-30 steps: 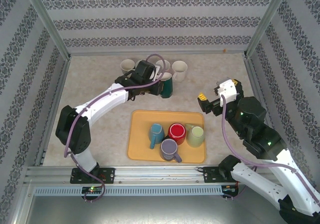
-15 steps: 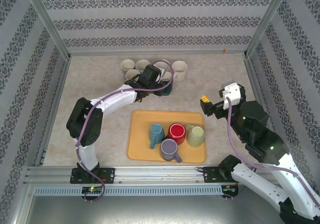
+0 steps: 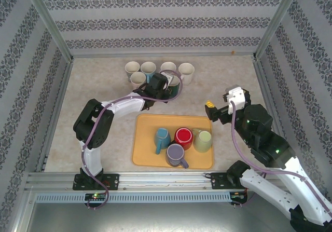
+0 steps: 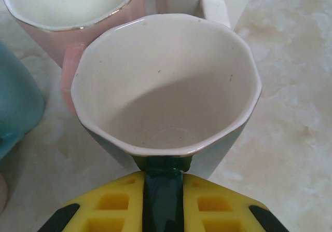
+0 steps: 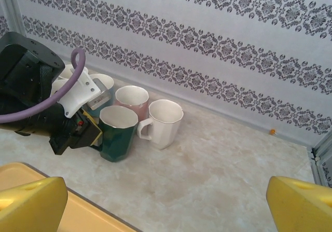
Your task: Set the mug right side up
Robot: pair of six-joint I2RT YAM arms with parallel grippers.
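Our left gripper [image 4: 163, 208] pinches the handle [image 4: 163, 177] of the upright dark green mug [image 4: 166, 81]; our right gripper [image 5: 166, 203] gapes wide, empty

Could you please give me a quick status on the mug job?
Copy: left gripper shut on the green mug by its handle; right gripper open, off to the side. Mug upright, mouth up. Close beside it: pink mug, white mug.

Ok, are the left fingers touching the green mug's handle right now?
Touching. The left wrist view shows the left fingers pressed against both sides of the dark green mug at its handle, with no gap visible.
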